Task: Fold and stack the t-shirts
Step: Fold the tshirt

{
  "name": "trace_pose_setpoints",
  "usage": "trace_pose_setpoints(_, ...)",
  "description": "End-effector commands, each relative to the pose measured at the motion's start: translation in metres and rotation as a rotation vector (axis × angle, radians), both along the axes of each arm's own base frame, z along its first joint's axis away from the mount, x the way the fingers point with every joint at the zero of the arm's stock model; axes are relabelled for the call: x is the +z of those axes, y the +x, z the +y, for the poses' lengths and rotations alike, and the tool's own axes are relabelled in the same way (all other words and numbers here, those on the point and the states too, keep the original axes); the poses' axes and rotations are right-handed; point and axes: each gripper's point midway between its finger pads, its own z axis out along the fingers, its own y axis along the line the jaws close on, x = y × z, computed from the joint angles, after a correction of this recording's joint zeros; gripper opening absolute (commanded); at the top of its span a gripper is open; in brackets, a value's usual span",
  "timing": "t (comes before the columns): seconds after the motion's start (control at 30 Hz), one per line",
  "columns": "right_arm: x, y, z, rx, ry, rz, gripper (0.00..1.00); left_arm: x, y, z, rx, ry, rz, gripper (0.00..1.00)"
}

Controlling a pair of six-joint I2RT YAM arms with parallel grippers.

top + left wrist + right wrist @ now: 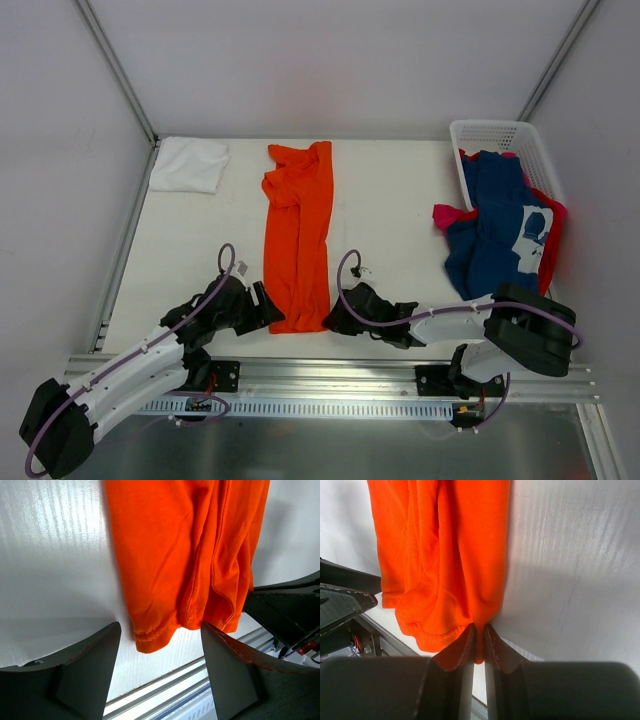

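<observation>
Fold step: right gripper [480, 627] pinches orange shirt [298, 240] corner; left gripper [160, 630] open around other corner. Next, left must close, then both fold hem up.

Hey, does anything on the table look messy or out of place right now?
Yes. The navy t-shirt and pink-red t-shirt spill crumpled over the rim of the basket onto the table. The orange t-shirt lies in a long strip, bunched at its far end.
</observation>
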Motion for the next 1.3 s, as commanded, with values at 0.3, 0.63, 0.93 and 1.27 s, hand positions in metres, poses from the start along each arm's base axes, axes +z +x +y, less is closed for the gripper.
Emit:
trace_pose_setpoints(0.3, -0.033, -0.008, -0.023, -0.005, -0.128, 0.037, 0.12, -0.038, -0.009, 0.016, 0.037, 0.111, 0.09, 0.58)
trace_pose_setpoints(0.63, -0.034, -0.009, -0.023, -0.004, -0.13, 0.043, 0.11, -0.049, -0.008, 0.006, 0.015, 0.102, 0.11, 0.0)
trace_pose_setpoints(0.93, -0.025, -0.018, -0.038, -0.014, -0.211, 0.041, 0.06, -0.04, -0.018, 0.006, -0.014, 0.072, 0.109, 0.0)
trace_pose_setpoints(1.27, 0.023, -0.013, -0.052, -0.022, -0.308, -0.089, 0.06, -0.011, -0.015, 0.001, -0.035, 0.033, 0.051, 0.0)
